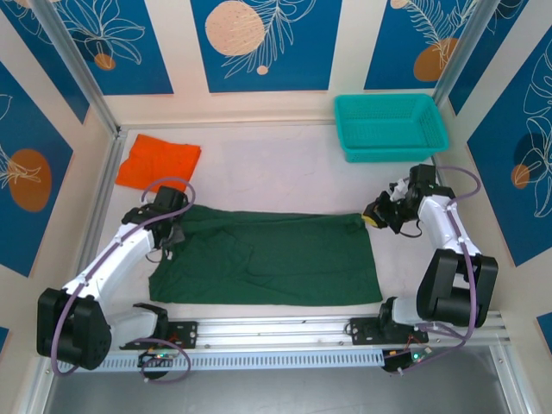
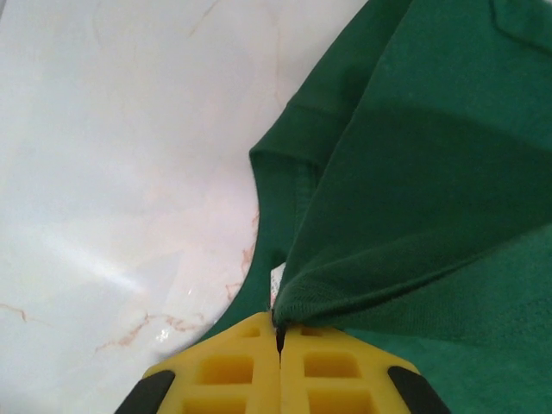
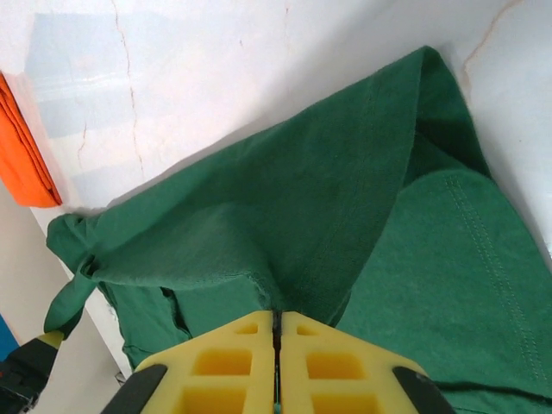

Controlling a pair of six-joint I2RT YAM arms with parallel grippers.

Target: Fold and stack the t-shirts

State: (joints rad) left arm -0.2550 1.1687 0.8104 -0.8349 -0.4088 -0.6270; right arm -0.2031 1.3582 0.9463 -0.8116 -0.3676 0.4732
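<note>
Green cloth takes up the middle of the bench [image 1: 259,164]. The green shirt [image 1: 276,259] is spread flat close to the near edge, with its long axis running left to right, parallel to that edge.

The left hand [image 1: 170,231] sits at the shirt's far-left corner and the right hand [image 1: 377,217] at its far-right corner, one at each end of the far hem. In the left wrist view the yellow fingers [image 2: 228,366] are pressed together with a peak of green fabric drawn into the seam between them. The right wrist view shows the same thing, a ridge of cloth running down into the closed yellow fingers [image 3: 323,358]. Both hands look clamped on the shirt, not resting on it.

The orange shirt [image 1: 158,160] lies folded in the far-left corner of the bench, well apart from the green one, and the left arm is the nearer to it. A teal basket [image 1: 392,155] stands at the far-right corner.

From both hands the bulk of the green shirt lies towards the near edge. Any fold across the long axis therefore probably needs the two held corners to travel together so the hem stays level. If one side leads, the fabric will likely skew or bunch.
</note>
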